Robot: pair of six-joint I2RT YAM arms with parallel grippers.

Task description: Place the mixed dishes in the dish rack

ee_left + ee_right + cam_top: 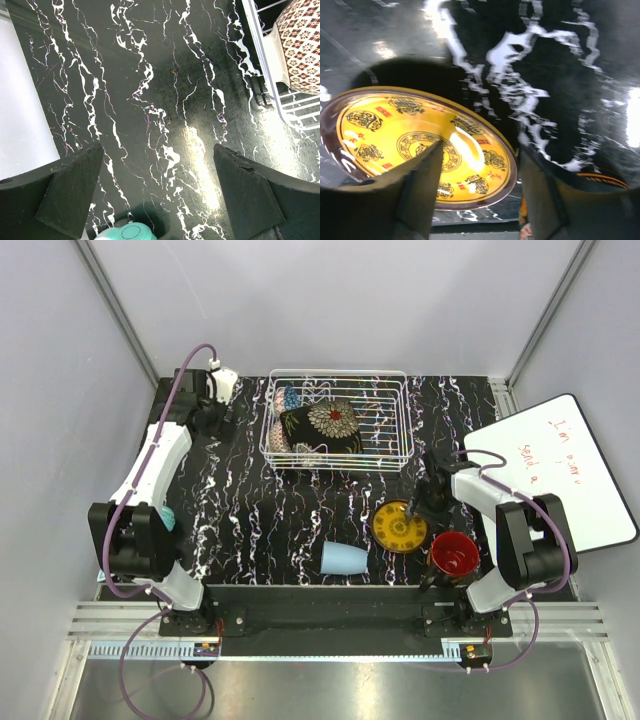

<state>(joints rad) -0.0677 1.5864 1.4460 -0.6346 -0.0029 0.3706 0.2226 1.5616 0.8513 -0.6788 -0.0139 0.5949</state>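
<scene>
The yellow plate (395, 130) lies flat, face up. The right end effector (481, 150) straddles its rim, fingers apart. The left end effector (157, 150) gapes wide.

The left arm (160, 455) and right arm (480, 485) share one build: glossy white curved shells between chunky black joint blocks. A mauve cable (180, 370) loops along each, trailing past black base plates (215, 620) at six o'clock, dotted with small screws. The left hand (160, 185) and right hand (480, 175) carry matte black wedge-shaped fingers (70, 192).
</scene>
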